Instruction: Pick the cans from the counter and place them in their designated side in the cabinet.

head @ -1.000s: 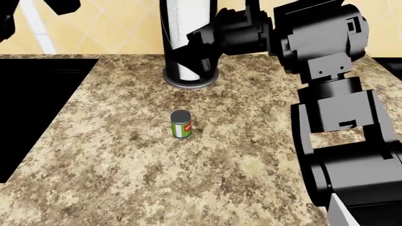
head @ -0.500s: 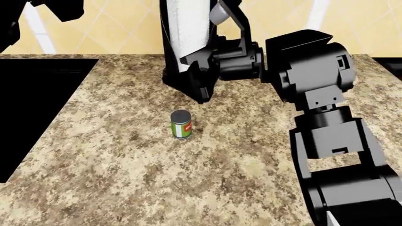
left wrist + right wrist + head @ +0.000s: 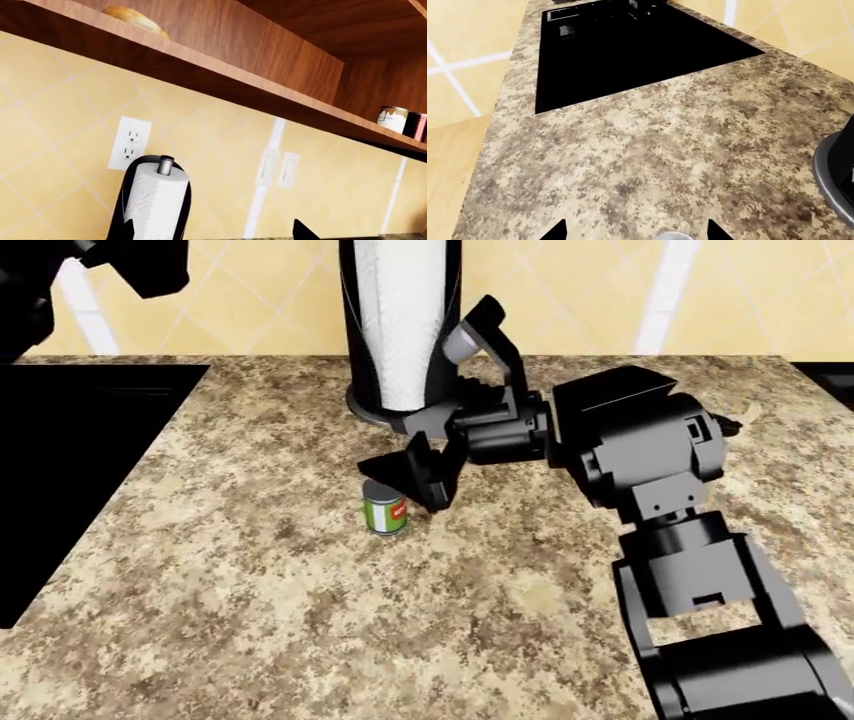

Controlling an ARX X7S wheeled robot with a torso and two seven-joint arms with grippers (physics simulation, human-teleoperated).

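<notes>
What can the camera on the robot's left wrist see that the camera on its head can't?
Only the left wrist view shows the wooden cabinet shelf overhead, with cans already on it and a bread-like item further along, plus a wall outlet and light switches.

Only the head view shows the green can standing on the counter, the black stove top, and the right gripper open close above and behind that can.

Both show the paper towel holder and the yellow tiled wall.

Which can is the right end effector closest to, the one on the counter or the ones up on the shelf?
The short green can on the counter. The right end effector hangs open beside it; the shelf cans sit high up, far away.
</notes>
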